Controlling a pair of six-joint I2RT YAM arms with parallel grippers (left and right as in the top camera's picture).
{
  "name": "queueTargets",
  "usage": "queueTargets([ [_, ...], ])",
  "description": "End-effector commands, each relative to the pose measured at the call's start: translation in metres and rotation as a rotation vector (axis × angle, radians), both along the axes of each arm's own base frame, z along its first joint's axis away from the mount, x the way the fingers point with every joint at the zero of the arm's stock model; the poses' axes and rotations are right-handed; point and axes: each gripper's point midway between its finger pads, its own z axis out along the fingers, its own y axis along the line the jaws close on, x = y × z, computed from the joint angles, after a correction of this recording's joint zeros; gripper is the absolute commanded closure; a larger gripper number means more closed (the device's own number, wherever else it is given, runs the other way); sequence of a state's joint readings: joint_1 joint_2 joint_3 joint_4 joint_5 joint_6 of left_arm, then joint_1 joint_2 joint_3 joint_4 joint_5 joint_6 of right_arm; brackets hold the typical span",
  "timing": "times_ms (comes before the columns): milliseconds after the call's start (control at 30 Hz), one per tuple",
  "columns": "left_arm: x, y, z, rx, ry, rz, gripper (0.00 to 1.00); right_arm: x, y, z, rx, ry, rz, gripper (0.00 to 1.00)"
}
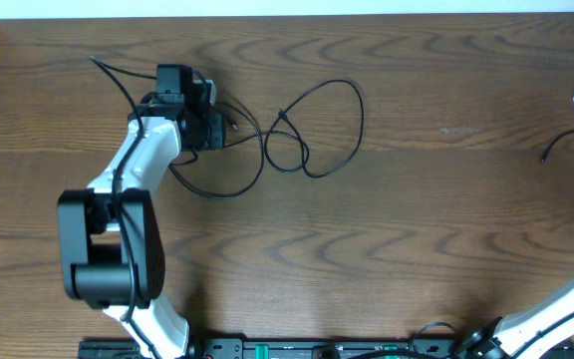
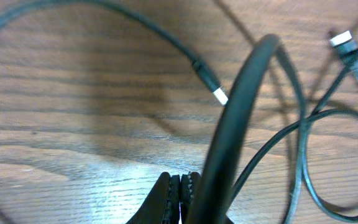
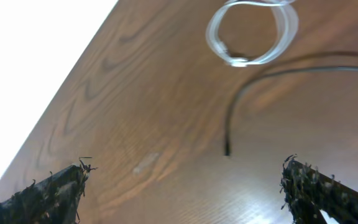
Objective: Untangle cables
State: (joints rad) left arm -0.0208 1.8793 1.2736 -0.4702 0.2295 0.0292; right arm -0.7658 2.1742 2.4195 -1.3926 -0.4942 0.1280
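We list: thin black cable [image 1: 360, 112], looped on grained wood desk [image 1: 417, 249]; glossy white cable [image 3: 211, 34], coiled round. Left tool [image 2: 180, 198] shut, right tool [image 3: 185, 193] wide.

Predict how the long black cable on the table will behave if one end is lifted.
Probably floppy: the black cable lies in loose overlapping loops, so it would likely sag and trail. It looks thin, so probably light. Where loops cross, lifting may drag other strands along or tighten the tangle.
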Motion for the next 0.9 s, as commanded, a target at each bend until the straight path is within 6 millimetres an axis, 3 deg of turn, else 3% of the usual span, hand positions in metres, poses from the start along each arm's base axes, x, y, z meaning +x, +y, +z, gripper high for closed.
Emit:
queueTargets([
  [0,0.009,0.002,0.045,0.001,-0.113,0.005,0.93,0.017,0.039,0.028,-0.072,-0.077,0.169,0.01],
  [133,0.007,-0.014,0.085,-0.081,-0.199,-0.038,0.92,0.034,0.085,0.029,-0.065,-0.101,0.327,0.01],
  [367,-0.016,-0.051,0.169,-0.32,-0.341,-0.117,0.92,0.058,0.171,0.028,-0.073,-0.114,0.567,0.01],
  [467,-0.028,-0.067,0.191,-0.394,-0.358,-0.144,0.92,0.064,0.204,0.025,-0.098,-0.102,0.65,0.01],
  [633,-0.051,-0.105,0.189,-0.423,-0.299,-0.223,0.92,0.069,0.231,0.018,-0.16,-0.056,0.697,0.01],
  [867,-0.064,-0.181,0.186,-0.454,-0.303,-0.39,0.92,0.069,0.225,0.017,-0.142,-0.029,0.628,0.01],
])
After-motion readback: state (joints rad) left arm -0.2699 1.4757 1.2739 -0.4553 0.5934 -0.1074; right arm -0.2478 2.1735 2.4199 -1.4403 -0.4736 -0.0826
